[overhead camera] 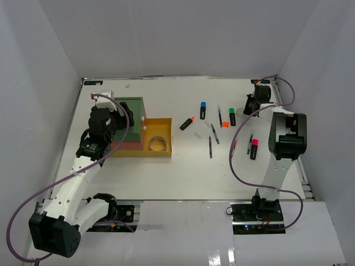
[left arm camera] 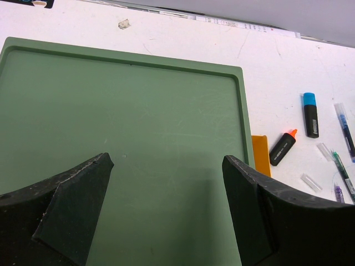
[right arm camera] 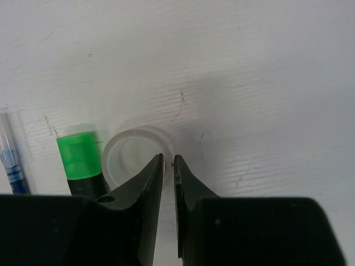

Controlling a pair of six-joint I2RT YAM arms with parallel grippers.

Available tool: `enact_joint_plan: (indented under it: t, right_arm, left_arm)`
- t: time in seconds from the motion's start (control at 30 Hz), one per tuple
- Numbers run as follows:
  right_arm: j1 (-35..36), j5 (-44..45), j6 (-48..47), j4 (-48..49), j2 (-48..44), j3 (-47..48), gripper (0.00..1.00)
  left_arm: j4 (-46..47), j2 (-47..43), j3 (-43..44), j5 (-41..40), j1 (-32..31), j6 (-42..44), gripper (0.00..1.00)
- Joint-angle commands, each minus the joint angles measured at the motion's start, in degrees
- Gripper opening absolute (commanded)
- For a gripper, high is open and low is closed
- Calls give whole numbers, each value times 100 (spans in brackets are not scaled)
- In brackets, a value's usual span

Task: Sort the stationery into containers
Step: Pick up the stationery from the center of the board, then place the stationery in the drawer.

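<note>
The right pincer point(right arm camera: 168, 159) is at the far right of the desk point(right arm camera: 249, 83), its fingers pressed almost together on the wall of the small clear tape ring point(right arm camera: 133, 134). One black fingertip sits inside the ring and the other just outside, with the rim in the thin slit between them. The ring is a low hoop of milky, see-through plastic lying flat on the scuffed white surface. Touching or just beside its left side lies a stubby black highlighter with a glossy green cap point(right arm camera: 80, 155), and beyond that a thin clear pen point(right arm camera: 11, 160) with blue ink inside.

The left pincer point(left arm camera: 166, 188) hangs spread wide, holding nothing, above the matte green top point(left arm camera: 122, 111) of the boxy drawer stack point(overhead camera: 128, 108), a flat panel with a raised rim. The yellow drawer point(overhead camera: 161, 123) stands pulled out with the grey tape roll point(overhead camera: 158, 144) lying flat inside. On the desk between the arms lie the uncapped orange highlighter point(left arm camera: 283, 147) and the blue-capped highlighter point(left arm camera: 310, 113). Any print on them is too small to read
</note>
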Motion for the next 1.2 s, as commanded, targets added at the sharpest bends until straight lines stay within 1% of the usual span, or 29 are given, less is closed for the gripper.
enact_joint_plan:
  t: [0.0, 0.07, 0.13, 0.23, 0.43, 0.53, 0.57, 0.63, 0.67, 0.7, 0.77, 0.83, 0.87, 1.03, 1.17]
  right_arm:
    - [39, -6, -125, -68, -28, 91, 18]
    - [57, 20, -186, -103, -80, 83, 12]
    - [118, 55, -248, -77, -212, 39, 8]
    - [198, 196, -389, -86, -344, 4, 8]
    - [847, 398, -670, -112, -1011, -163, 8]
    - [1356, 346, -828, -147, -1292, -172, 8]
    - [1680, 232, -872, -243, -1328, -102, 8]
    - [2059, 266, -925, -288, -1460, -41, 8]
    - [2409, 214, -925, -297, -1478, -14, 8]
    - [2569, 161, -916, -288, -1496, 12, 8]
    - [3077, 4, -829, -279, -1478, 153, 8]
    - [3395, -59, -793, -279, -1365, 380, 8]
    - [3693, -42, -784, -262, -1320, 460, 8]
    - [4388, -6, -784, -314, -741, 1171, 8]
    - [4706, 108, -881, -331, -345, 1601, 8]
  left_arm:
    - [-383, 4, -33, 139, 2, -66, 92]
    - [-383, 4, -33, 139, 2, -66, 92]
    - [-383, 12, -33, 139, 2, -57, 92]
    - [-383, 21, -33, 139, 2, -66, 92]
    - [-383, 21, -33, 148, 2, -74, 92]
    - [-383, 30, -24, 157, 2, -74, 92]
    - [-374, 30, -24, 165, 2, -74, 92]
    - [-383, 30, -24, 157, 2, -74, 92]
    - [-383, 30, -24, 165, -6, -74, 92]
    - [-383, 21, -33, 157, -6, -74, 92]
    - [-383, 12, -33, 148, 2, -66, 92]
    - [-383, 4, -42, 139, 2, -74, 92]
    - [-383, 4, -33, 148, -6, -83, 92]
    - [-383, -14, -33, 157, 2, -92, 92]
    - [-374, -23, -42, 156, 2, -92, 93]
